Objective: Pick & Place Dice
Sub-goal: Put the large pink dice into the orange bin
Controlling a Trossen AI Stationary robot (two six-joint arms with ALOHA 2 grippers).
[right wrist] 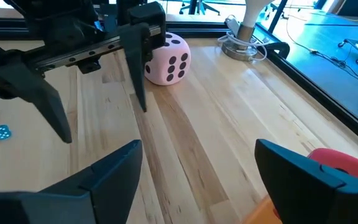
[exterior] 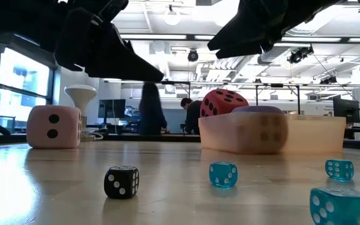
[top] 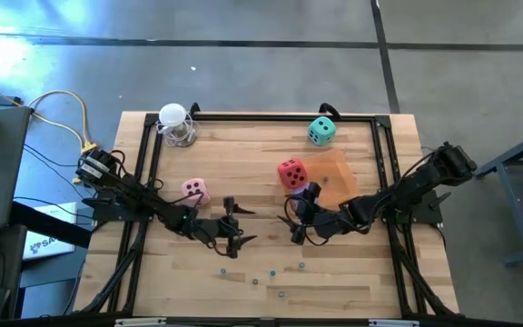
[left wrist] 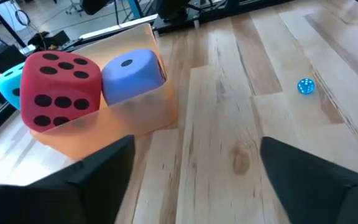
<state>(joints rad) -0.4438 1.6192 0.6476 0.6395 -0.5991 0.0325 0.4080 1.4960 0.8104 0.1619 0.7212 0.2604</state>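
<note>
The red die (top: 291,173) and purple die (left wrist: 132,76) sit in the orange tray (top: 341,177); the pink die (top: 194,191) lies on the table (top: 334,272) near the left gripper (top: 231,227), the teal die (top: 321,131) well apart; both claws gape empty, the right gripper (top: 296,218) beside the tray; pink probably goes next, so straddle it squarely before closing.
</note>
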